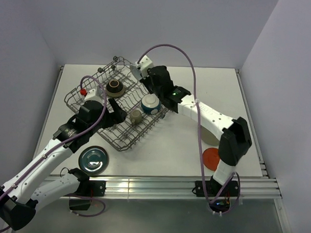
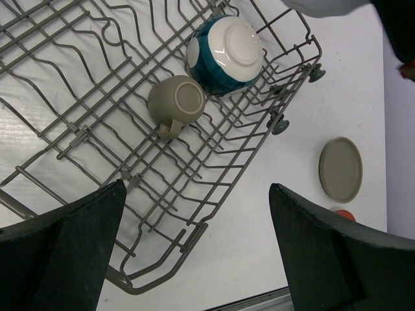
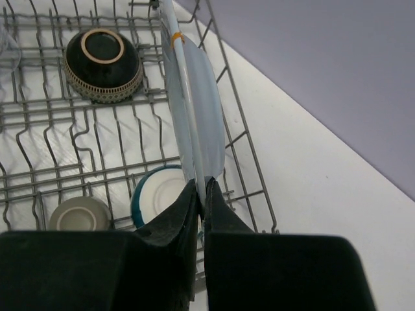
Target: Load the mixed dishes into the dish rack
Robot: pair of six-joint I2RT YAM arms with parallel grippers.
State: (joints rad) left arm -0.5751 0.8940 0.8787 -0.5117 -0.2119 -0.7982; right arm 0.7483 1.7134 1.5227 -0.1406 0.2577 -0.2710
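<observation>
The grey wire dish rack (image 1: 94, 101) lies slanted at centre left. In it, upside down, are a brown bowl (image 1: 114, 87), a teal bowl with a cream base (image 1: 150, 103) and a grey mug (image 1: 136, 116). My right gripper (image 3: 202, 188) is shut on the rim of the pale blue plate (image 3: 198, 110), which it holds on edge above the rack. A clear glass (image 3: 8, 45) shows at the edge of the right wrist view. My left gripper (image 2: 196, 188) is open and empty above the rack's near corner. The dark teal dish (image 1: 94, 159) lies on the table.
A red-orange saucer (image 1: 211, 158) and a grey-beige saucer (image 2: 340, 168) lie on the table right of the rack, partly behind my right arm. The table's front rail (image 1: 158, 185) runs along the near edge. Purple cables loop over both arms.
</observation>
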